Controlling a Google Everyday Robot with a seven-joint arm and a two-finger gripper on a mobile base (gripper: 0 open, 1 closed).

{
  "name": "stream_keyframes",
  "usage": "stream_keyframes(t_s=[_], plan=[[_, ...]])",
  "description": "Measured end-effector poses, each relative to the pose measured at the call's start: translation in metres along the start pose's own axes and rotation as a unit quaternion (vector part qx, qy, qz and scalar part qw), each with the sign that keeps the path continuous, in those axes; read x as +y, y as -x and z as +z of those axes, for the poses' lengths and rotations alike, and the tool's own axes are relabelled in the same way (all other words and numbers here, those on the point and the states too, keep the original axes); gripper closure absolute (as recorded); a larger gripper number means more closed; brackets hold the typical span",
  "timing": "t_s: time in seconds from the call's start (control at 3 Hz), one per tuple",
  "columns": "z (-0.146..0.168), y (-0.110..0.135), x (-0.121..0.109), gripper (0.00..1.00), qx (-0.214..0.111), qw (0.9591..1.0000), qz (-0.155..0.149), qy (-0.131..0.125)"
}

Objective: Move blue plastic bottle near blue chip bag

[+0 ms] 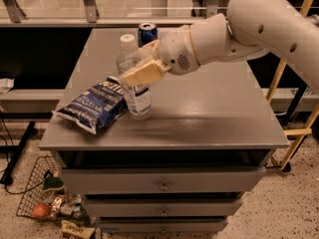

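The blue plastic bottle (139,96), clear with a white cap and a white label, stands on the grey cabinet top (209,108), its base touching the right edge of the blue chip bag (93,105). The bag lies flat at the front left. My gripper (133,64) reaches in from the right at the bottle's mid height. One tan finger (144,72) crosses the front of the bottle and the other is behind it, so the jaws are closed around the bottle. The bottle leans slightly to the left.
A blue soda can (147,33) stands at the back of the cabinet top, just behind the gripper. A wire basket (35,198) with bits in it lies on the floor at the lower left. A yellow frame (294,113) stands at the right.
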State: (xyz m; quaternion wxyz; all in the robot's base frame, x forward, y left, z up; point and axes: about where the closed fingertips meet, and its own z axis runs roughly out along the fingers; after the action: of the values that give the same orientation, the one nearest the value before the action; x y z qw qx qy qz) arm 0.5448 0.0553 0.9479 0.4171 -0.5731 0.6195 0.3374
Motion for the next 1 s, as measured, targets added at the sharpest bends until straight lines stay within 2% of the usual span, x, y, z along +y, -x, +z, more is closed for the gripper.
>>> stream_keyframes(t_s=[0.33, 1.0], plan=[[-0.0009, -0.0100, -0.0010, 0.97, -0.003, 1.0000, -0.001, 0.001], [0.0022, -0.0074, 0.0014, 0.53, -0.003, 1.0000, -0.002, 0.004]])
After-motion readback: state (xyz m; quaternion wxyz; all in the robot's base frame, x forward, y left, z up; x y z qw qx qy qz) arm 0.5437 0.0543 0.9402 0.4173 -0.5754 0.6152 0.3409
